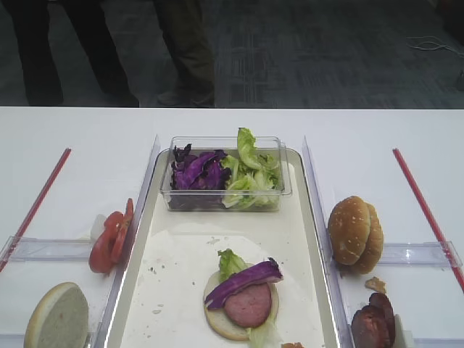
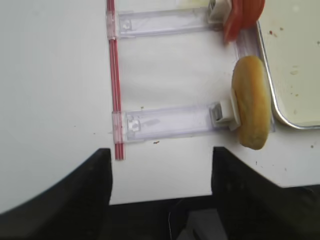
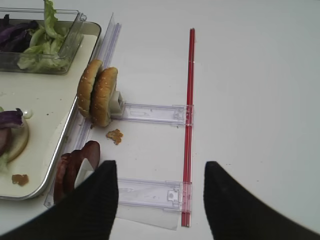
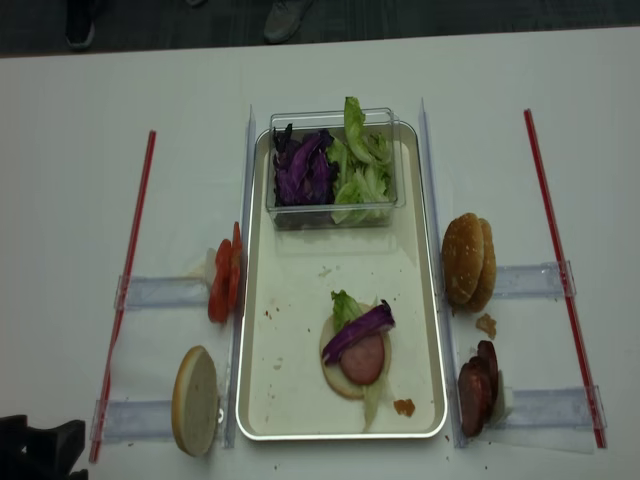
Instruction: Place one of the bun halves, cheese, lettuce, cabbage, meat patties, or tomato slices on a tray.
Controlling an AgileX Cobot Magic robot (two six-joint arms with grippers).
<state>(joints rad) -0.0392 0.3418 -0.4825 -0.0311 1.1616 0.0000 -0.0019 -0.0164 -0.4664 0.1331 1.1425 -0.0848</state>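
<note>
Meat patties point(image 1: 373, 324) cut off by frame edge (lower right).

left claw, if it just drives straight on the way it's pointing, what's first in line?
Probably the clear plastic strip lying across the table directly ahead of the open left claw. The pale bun half stands off to one side, likely outside that line. Depth is unclear from the wrist view.
</note>
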